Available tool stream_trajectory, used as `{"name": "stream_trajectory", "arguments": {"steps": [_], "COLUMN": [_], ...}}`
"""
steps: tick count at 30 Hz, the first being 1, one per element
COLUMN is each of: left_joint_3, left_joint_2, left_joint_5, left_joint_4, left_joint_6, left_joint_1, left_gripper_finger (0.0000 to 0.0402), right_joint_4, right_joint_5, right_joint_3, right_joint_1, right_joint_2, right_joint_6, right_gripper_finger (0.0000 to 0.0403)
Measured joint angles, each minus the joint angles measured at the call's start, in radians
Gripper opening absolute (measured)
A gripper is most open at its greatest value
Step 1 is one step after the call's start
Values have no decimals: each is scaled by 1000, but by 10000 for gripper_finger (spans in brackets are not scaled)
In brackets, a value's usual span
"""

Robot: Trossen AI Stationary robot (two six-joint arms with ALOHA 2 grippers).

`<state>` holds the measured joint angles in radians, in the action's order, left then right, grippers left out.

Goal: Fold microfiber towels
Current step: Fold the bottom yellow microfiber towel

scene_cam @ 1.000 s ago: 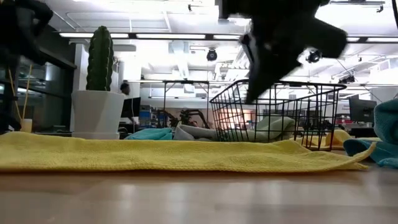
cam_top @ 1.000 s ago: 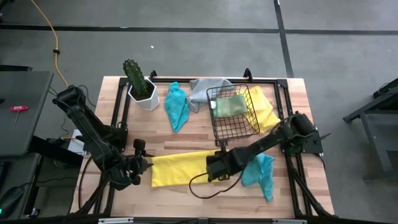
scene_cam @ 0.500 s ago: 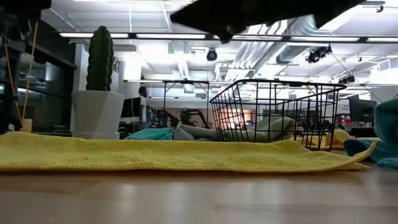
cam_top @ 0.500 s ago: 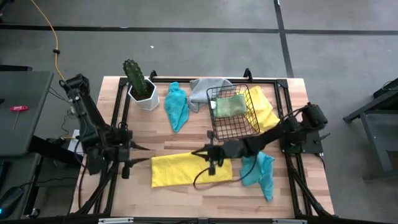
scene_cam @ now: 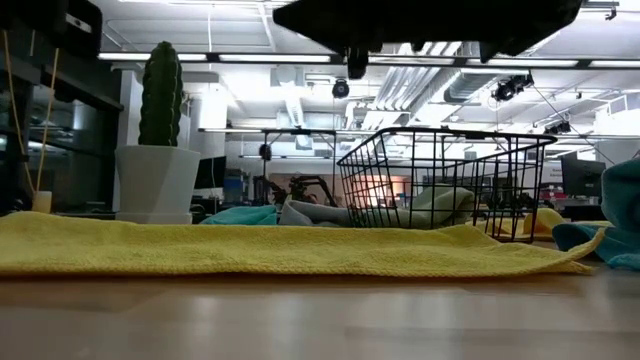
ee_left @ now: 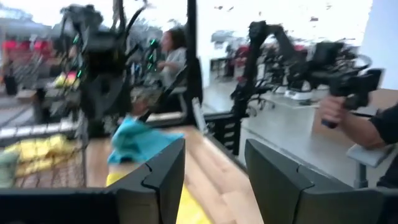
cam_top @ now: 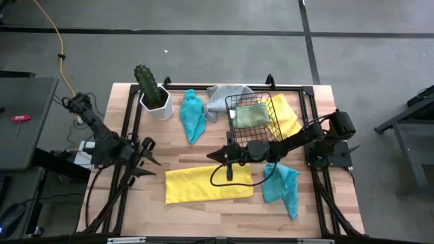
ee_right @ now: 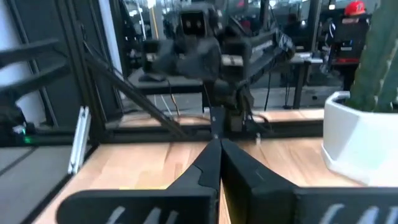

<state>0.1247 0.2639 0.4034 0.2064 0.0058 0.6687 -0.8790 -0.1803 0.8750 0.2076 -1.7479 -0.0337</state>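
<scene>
Landmark: black wire basket point(cam_top: 254, 122), standing on the far right part of the wooden desk point(cam_top: 203, 210).

- Folded yellow towel point(cam_top: 207, 184): lies flat on the desk nearer the front edge than the basket, to its left. In the low view it runs as a long, low strip point(scene_cam: 290, 250) in front of the basket.
- Light green towel point(cam_top: 251, 115): inside the basket.
- Second yellow towel point(cam_top: 286, 118): under and beside the basket on its right, spilling out toward the desk edge.
- Grey towel point(cam_top: 220, 100): bunched at the basket's far left corner, touching the wire.
- Teal towel point(cam_top: 192, 115): crumpled, left of the basket, between it and the cactus pot point(cam_top: 154, 95).
- Second teal towel point(cam_top: 283, 188): crumpled in front of the basket and to its right, just beside the folded yellow towel's right end.

Right tool point(cam_top: 215, 156): in front of the basket's left corner, raised over the far edge of the folded yellow towel. Its fingers point(ee_right: 214, 165) are pressed together, nothing between them.

Left tool point(cam_top: 148, 157): well left of the basket, past the folded yellow towel's left end, near the desk's left edge. Its fingers point(ee_left: 165, 171) stand apart with an empty gap; how high it sits above the desk is hard to judge from above.

Left wrist view also catches a person's hand point(ee_left: 333, 112) in the room beyond the desk, blurred.
</scene>
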Motion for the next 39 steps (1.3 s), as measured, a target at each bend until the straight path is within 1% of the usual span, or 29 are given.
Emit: {"name": "stream_trajectory", "arguments": {"steps": [4, 14, 22, 28, 33, 39], "left_joint_3": [22, 22, 22, 28, 82, 120], "left_joint_2": [6, 59, 107, 141, 204, 324], "left_joint_5": [-4, 43, 30, 60, 70, 93], "left_joint_4": [-43, -8, 86, 89, 69, 43], "left_joint_6": [-44, -28, 31, 24, 15, -3], "left_joint_1": [-35, -42, -42, -42, -42, -42], "left_gripper_finger": [159, 159, 159, 159, 159, 159], "right_joint_4": [11, 164, 203, 203, 203, 203], "right_joint_5": [1, 7, 6, 6, 5, 2], "right_joint_3": [44, 136, 140, 140, 140, 140], "right_joint_1": [0, 18, 17, 17, 15, 15], "right_joint_2": [2, 3, 3, 3, 3, 3], "right_joint_6": [-3, 16, 15, 8, 8, 8], "right_gripper_finger": [0, 0, 0, 0, 0, 0]}}
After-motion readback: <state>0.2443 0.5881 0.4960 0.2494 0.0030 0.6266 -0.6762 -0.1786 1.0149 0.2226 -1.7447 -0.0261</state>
